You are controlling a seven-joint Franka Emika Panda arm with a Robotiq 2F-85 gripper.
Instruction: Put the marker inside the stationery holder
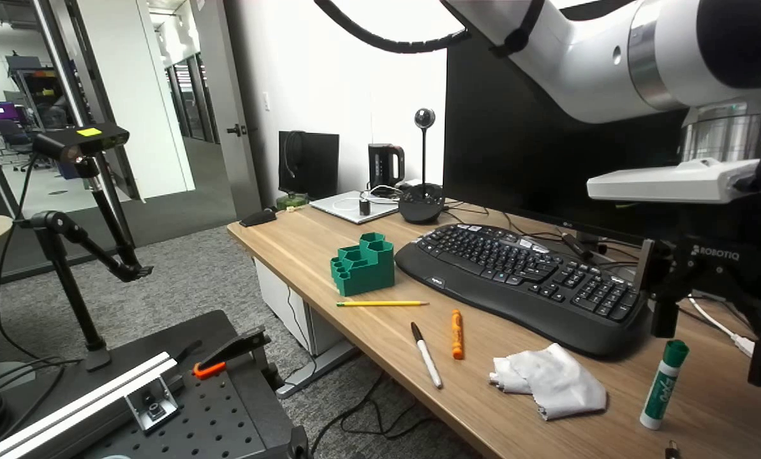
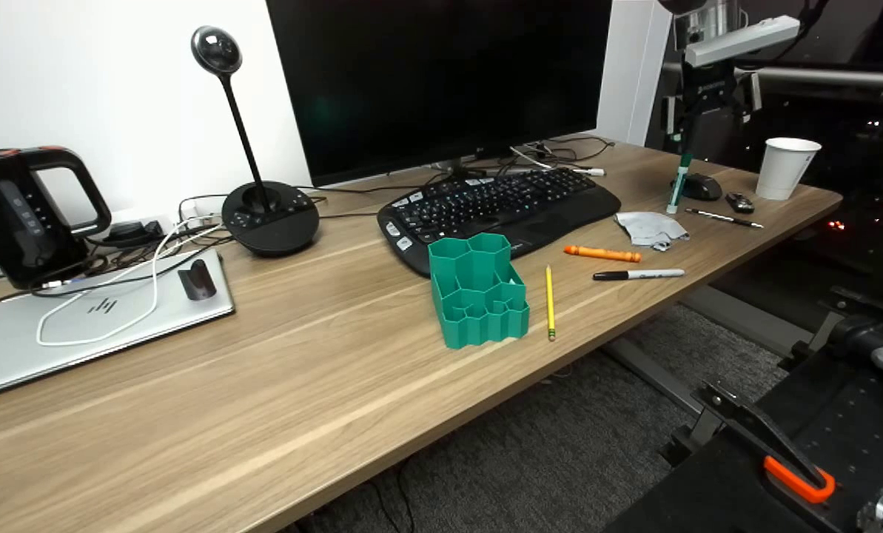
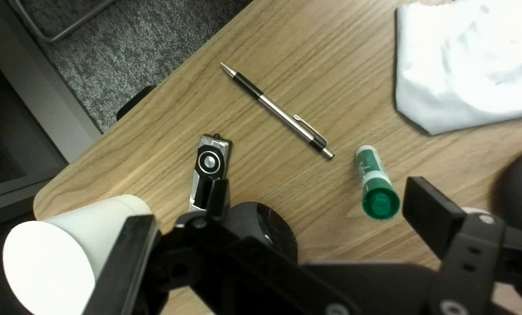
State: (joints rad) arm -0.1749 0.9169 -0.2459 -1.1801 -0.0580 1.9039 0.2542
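- Gripper (image 1: 716, 347): jaws wide apart, nothing grasped. Items below run left to right in an exterior view, placed from the gripper.
- Stationery holder (image 1: 362, 266): farthest task item, well apart from the gripper, out along the desk (image 1: 303, 239).
- Yellow pencil (image 1: 382, 304), black-capped white pen (image 1: 426, 354), orange crayon (image 1: 457, 335): strung out between holder and gripper, all well apart from the jaws.
- White cloth (image 1: 549, 382): holder side of the gripper, lower than the jaws, near the marker.
- Green marker (image 1: 664, 386): on the desk, below the gripper. Stands on end, cap up; long axis about vertical, so roughly parallel to the gripper's approach. Wrist view: cap shows between the jaws but off-centre, close to the picture-right jaw. Height gap hard to read.
- My call: move turns on that offset. Shift toward the picture-right jaw to centre on the cap, then straight down. Descending off-centre could topple it.
- Arm (image 1: 594, 76): only one, so no choice. Above the gripper, forearm slanting down, wrist bent, gripper aimed at the desk.
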